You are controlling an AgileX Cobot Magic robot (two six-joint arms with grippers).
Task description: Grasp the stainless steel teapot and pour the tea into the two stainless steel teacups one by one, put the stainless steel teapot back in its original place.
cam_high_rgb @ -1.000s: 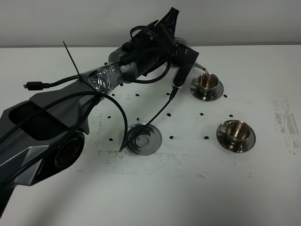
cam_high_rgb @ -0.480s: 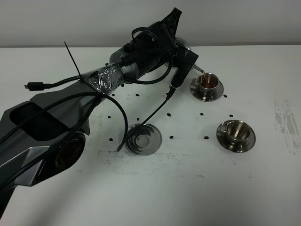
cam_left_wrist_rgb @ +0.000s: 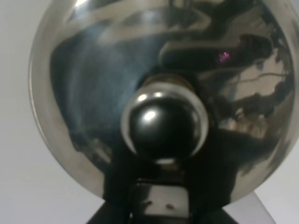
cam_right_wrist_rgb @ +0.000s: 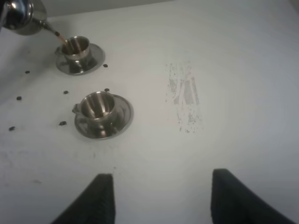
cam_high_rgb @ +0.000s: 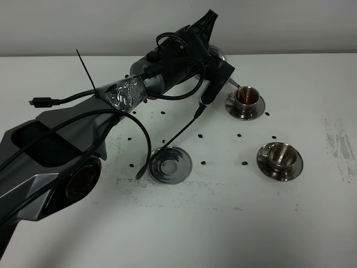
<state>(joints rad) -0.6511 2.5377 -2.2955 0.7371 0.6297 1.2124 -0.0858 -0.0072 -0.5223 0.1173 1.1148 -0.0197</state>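
Currently the stainless steel teapot (cam_right_wrist_rgb: 21, 16) hangs in the air at the far side of the white table (cam_high_rgb: 223, 223), tipped toward the far teacup (cam_high_rgb: 247, 97), with the left arm's wrist hiding most of it in the high view. A thin reddish-brown stream of tea (cam_right_wrist_rgb: 60, 36) runs from its slim spout (cam_high_rgb: 234, 84) into that cup, which already holds dark liquid. From the left wrist camera the pot fills the picture: a mirror-bright domed lid (cam_left_wrist_rgb: 84, 93) with a round polished knob (cam_left_wrist_rgb: 163, 126) at its middle, reflecting the arm and the room. The left gripper (cam_high_rgb: 215, 84) is closed and carries the teapot, though the hold itself is hidden behind the wrist in the high view.

The far teacup stands on its own small round saucer (cam_high_rgb: 260, 109). The near teacup (cam_high_rgb: 279, 154) stands on a matching saucer (cam_high_rgb: 294, 169), well apart from the far one and closer to the camera; its steel inside shows no tea. Both are small, shiny and have little side handles.

The empty saucer (cam_high_rgb: 170, 164), flat and ringed, lies bare on the table near the middle, with a dangling black cable (cam_high_rgb: 184, 131) crossing in front of its edge.

The right gripper (cam_right_wrist_rgb: 161, 186) hovers above the table with its two dark fingers (cam_right_wrist_rgb: 105, 200) spread and nothing between them. Small black dots (cam_high_rgb: 244, 163) and a scuffed patch (cam_right_wrist_rgb: 184, 98) mark the tabletop.
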